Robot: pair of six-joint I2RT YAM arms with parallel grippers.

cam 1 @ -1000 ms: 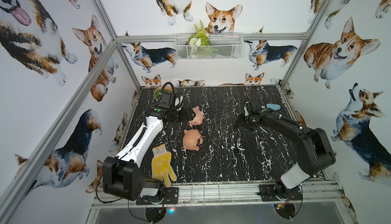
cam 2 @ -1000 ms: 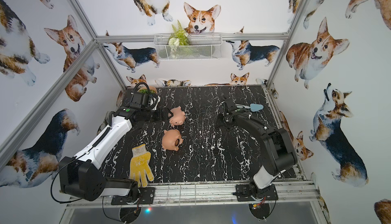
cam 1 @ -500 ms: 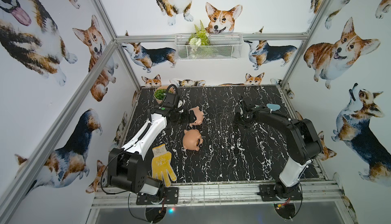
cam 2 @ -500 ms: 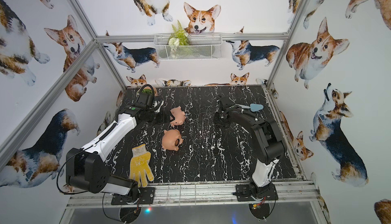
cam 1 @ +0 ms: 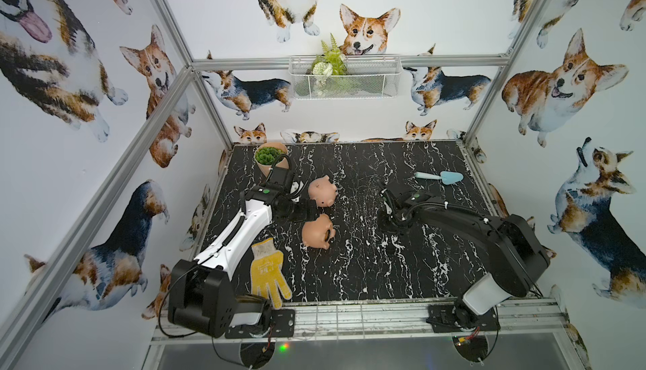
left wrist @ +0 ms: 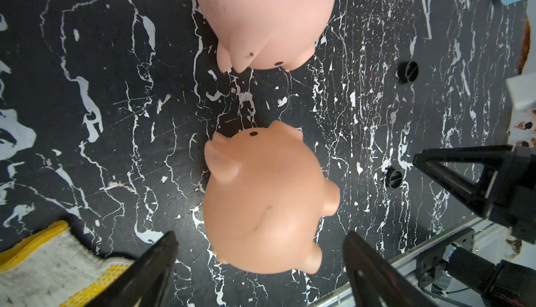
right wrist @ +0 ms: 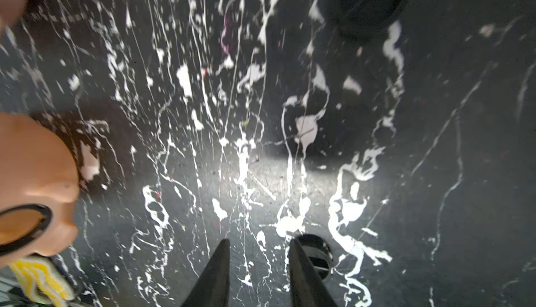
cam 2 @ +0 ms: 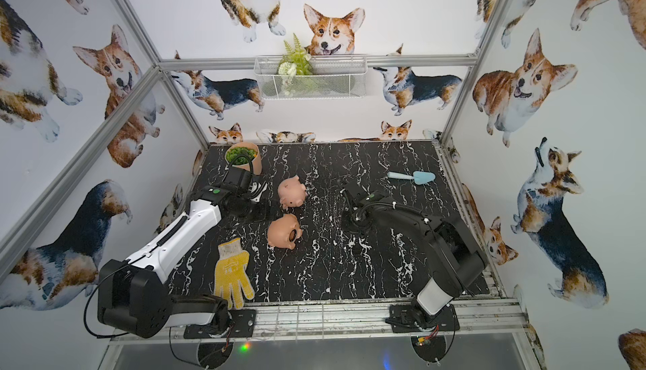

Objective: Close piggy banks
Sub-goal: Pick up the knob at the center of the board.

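Two piggy banks lie on the black marbled table: a pale pink one and, nearer the front, a tan one on its side, its black-ringed belly hole uncovered. My left gripper is open; the tan bank's rear sits between its fingers with a gap on each side. My right gripper is open, its jaws narrow and low over the table with nothing between them. One black plug lies just outside one finger, another plug farther off.
A peach plant pot stands at the back left behind my left wrist. A yellow glove lies at the front left. A pale blue trowel lies at the back right. A wire basket hangs on the back wall.
My left gripper has come forward from the pale pink bank to the tan one, its jaws narrower. My right gripper has moved toward the front and left, down to the table, its jaws narrowing.
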